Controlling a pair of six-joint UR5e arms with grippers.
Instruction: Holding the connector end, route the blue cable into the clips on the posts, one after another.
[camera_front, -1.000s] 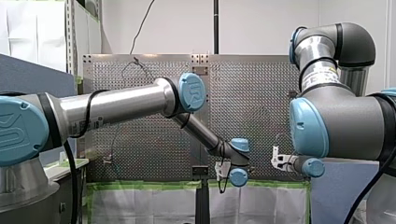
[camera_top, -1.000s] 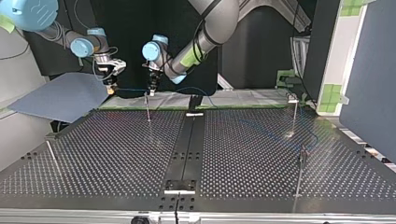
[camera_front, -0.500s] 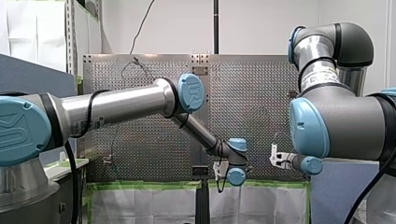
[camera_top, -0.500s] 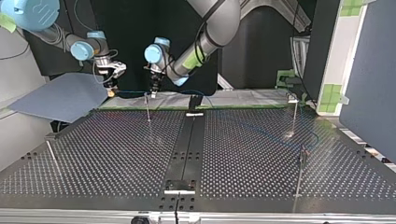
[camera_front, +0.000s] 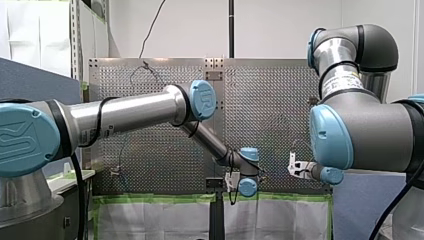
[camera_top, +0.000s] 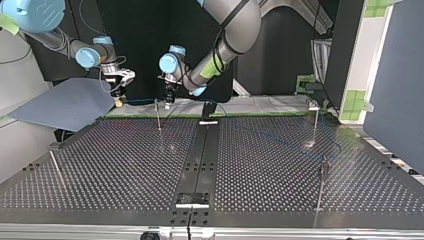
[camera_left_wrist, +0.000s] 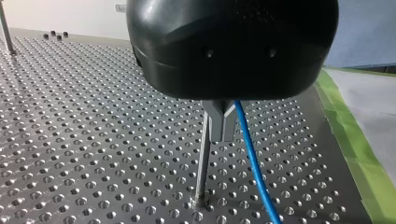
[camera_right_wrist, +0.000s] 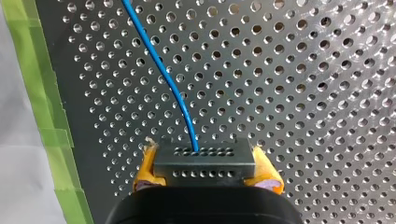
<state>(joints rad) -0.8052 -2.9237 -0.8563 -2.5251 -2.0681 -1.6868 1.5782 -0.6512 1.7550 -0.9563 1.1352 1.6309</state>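
On the worktop, in the top view, the near-left post stands bare, so its clip is left to do. The blue cable trails faintly by the near-right post; I cannot tell whether it is seated. Further back, my left end effector hangs just beside the middle post; I cannot tell its grip. Furthest, my right end effector is clenched on the connector, cable stretched between the two. I judge this middle clip the step in hand.
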